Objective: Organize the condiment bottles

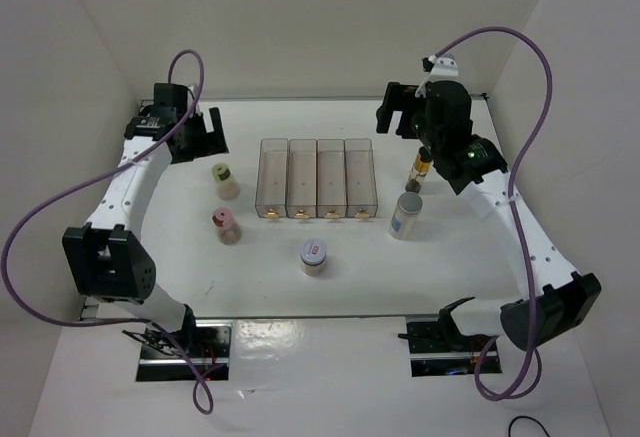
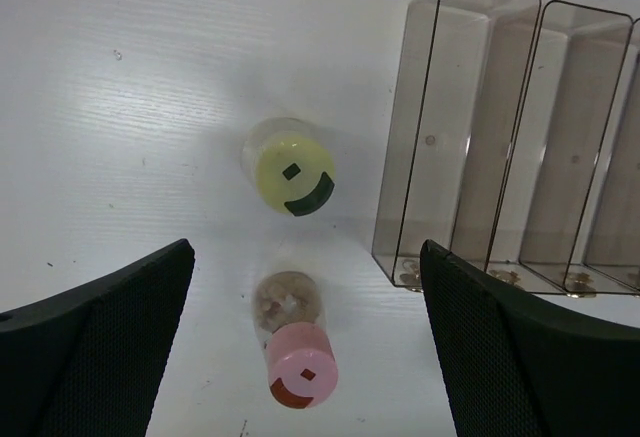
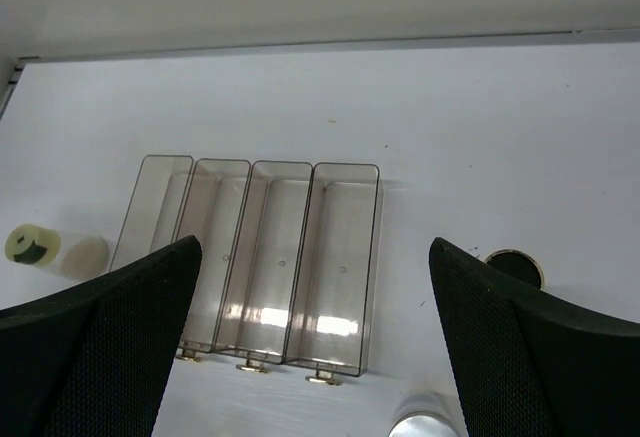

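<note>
Clear plastic made up the four-compartment rack (image 1: 317, 179), which stood mid-way across the white table (image 1: 480, 257). All five bottles stood upright outside it.

To the left of the rack, near its left wall but apart from it, was the yellow-lidded jar (image 1: 224, 179). The pink-lidded jar (image 1: 226, 226) stood off the rack's near-left corner, closer to the arm bases. In front of the rack's near edge, well clear of it, was the jar with the white-red labelled lid (image 1: 314, 256). The grey-white capped cylinder (image 1: 406, 215) sat just beside the rack's near-right corner. The slim amber bottle (image 1: 420, 169) stood right of the rack, behind the cylinder. From above, the right arm's wrist overhung that bottle but its black cap still showed.

The left gripper (image 1: 200, 135) hung off the rack's far-left corner with its jaws spread wide, released and grasping nothing. The right gripper (image 1: 400, 112) hung beyond the rack's far-right corner, likewise released with its jaws wide apart. A purple cable (image 1: 530, 67) looped off each arm, away from the rack.
</note>
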Tool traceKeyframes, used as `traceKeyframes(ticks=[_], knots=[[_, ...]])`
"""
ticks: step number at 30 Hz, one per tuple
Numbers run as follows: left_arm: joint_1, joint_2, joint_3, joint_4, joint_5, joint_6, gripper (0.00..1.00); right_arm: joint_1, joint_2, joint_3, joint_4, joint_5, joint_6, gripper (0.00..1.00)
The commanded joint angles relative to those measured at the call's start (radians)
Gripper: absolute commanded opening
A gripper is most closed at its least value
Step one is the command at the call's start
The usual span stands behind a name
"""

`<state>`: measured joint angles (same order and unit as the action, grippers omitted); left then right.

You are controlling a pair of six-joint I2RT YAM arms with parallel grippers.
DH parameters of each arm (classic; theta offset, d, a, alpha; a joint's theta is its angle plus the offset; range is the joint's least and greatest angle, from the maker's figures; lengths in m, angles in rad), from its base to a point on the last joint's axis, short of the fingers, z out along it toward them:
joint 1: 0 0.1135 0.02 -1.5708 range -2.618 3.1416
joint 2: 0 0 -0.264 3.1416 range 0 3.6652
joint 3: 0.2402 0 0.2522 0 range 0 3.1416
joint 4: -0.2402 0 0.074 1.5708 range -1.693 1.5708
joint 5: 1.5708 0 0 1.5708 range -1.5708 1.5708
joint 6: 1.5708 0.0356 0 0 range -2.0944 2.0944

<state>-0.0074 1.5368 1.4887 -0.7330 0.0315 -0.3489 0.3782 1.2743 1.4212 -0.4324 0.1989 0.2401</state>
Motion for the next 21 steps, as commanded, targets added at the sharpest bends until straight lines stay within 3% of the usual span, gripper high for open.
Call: traceKeyframes(ticks=[1,5,10,21], knots=[[-0.043,0.049,0.08,-0.039,-0.106,0.042,0.99,0.013,0.033,0.067,-0.029,-0.036,-0.007,0.99],[-0.069,0.118,0.081,-0.006,-0.091,0.051,0.99,0.013,0.075,0.067,-0.02,-0.068,0.002,0.99],[-0.108,0.175,0.038,0.003,-0.214,0.051,0.99,0.013,0.108,0.102,-0.031,-0.091,0.013,0.99],[-0.108,0.273,-0.01,0.078,-0.214,0.042,0.99,0.022,0.187,0.079,-0.003,-0.159,0.056,0.99]])
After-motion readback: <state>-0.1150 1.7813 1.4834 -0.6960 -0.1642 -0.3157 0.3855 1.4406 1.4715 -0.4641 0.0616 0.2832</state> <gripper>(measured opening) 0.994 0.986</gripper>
